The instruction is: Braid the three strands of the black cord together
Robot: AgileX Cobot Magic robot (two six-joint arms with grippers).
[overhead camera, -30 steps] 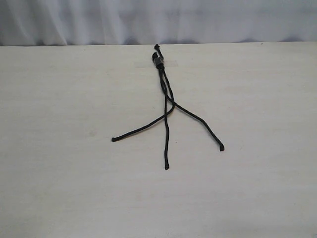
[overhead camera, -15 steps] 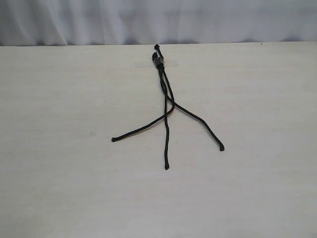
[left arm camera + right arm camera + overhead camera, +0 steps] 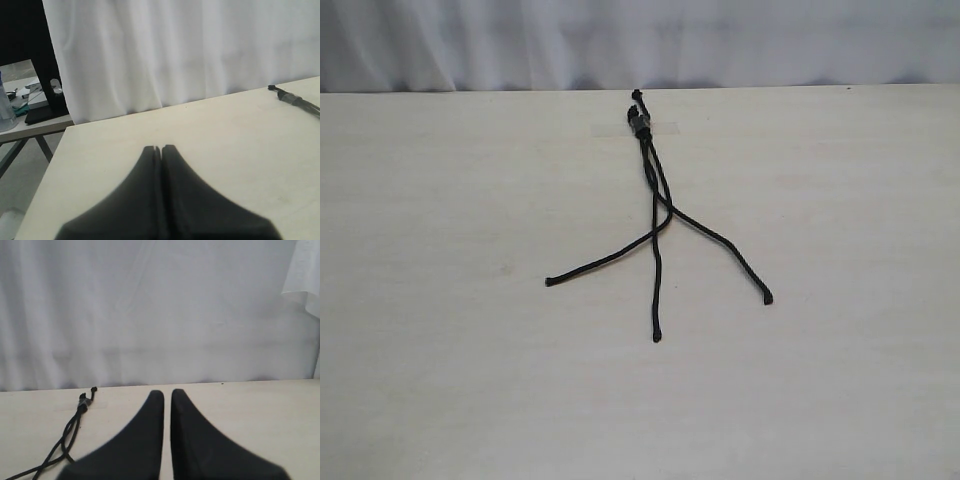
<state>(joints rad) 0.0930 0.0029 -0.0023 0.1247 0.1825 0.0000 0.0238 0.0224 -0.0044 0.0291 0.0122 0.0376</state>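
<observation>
Out on the pale table (image 3: 470, 380) lies the black cord (image 3: 655, 200), and neither claw is anywhere near it. The knotted head (image 3: 640, 120) sits at the far edge, right by the white curtain (image 3: 620, 40), with what looks like a strip of clear tape (image 3: 667, 128) across it. From there the long axis runs straight toward the near side of the exterior view, head far, tips near.

The three strands (image 3: 658, 190) hug together just below the head, cross once, then fan apart. The left-hand strand (image 3: 605, 260) sweeps out to the left of that view, the middle strand (image 3: 656, 280) drops almost straight toward the near edge and reaches nearest, and the right-hand strand (image 3: 725, 245) angles off to the right. All three lie flat with their tips well apart.

Now the left gripper (image 3: 161, 148): fingers pressed tight together, nothing between them, high over bare table. The cord's head (image 3: 287, 95) shows well apart from it, near the table's far edge.

And the right gripper (image 3: 167, 392): fingers drawn in with only a sliver of gap, gripping nothing. The cord (image 3: 70, 432) runs off to one side of it, clear of the fingers, with its head (image 3: 82, 405) toward the curtain.
</observation>
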